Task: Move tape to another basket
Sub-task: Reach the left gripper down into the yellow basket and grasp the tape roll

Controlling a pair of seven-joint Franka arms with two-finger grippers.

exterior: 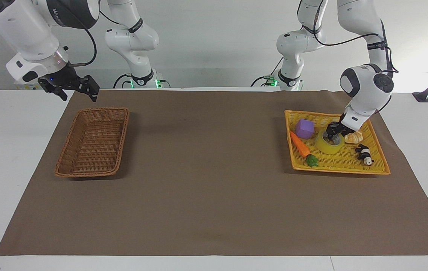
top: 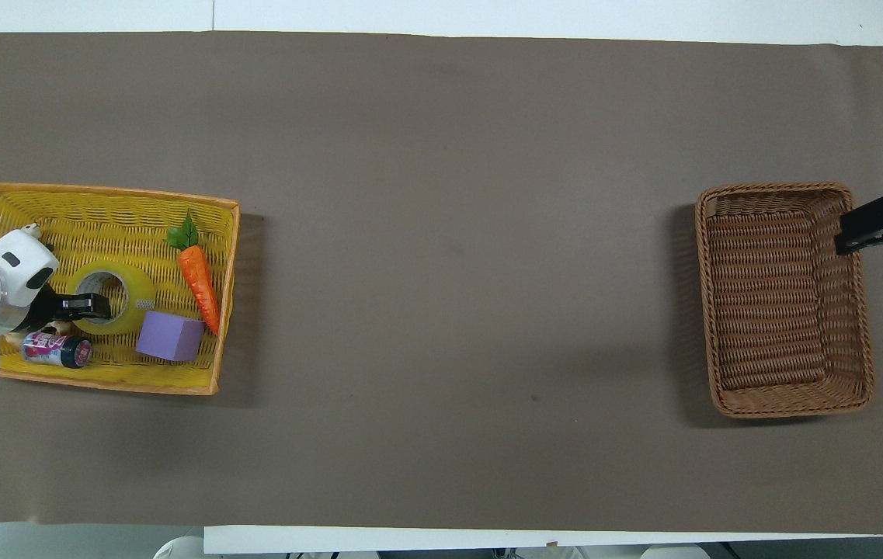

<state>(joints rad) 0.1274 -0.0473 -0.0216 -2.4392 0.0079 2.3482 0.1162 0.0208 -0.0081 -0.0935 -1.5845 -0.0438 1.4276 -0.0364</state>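
Left hand (exterior: 333, 132) at tape (exterior: 328, 145), grip unclear, cube (exterior: 304, 128), carrot (exterior: 299, 144), can (top: 57, 349) crowding, right hand (exterior: 74, 87) waiting, fingers apart

The left arm bends down from its base, its white wrist tilted steeply, and the left gripper (exterior: 333, 132) points downward with its black fingers (top: 82, 307) low at a roll of tape (exterior: 326, 146); whether they are closed cannot be told. The right arm waits, raised at its own end of the desk, with the right gripper (exterior: 79, 90) held in the air, fingers spread apart and angled downward.
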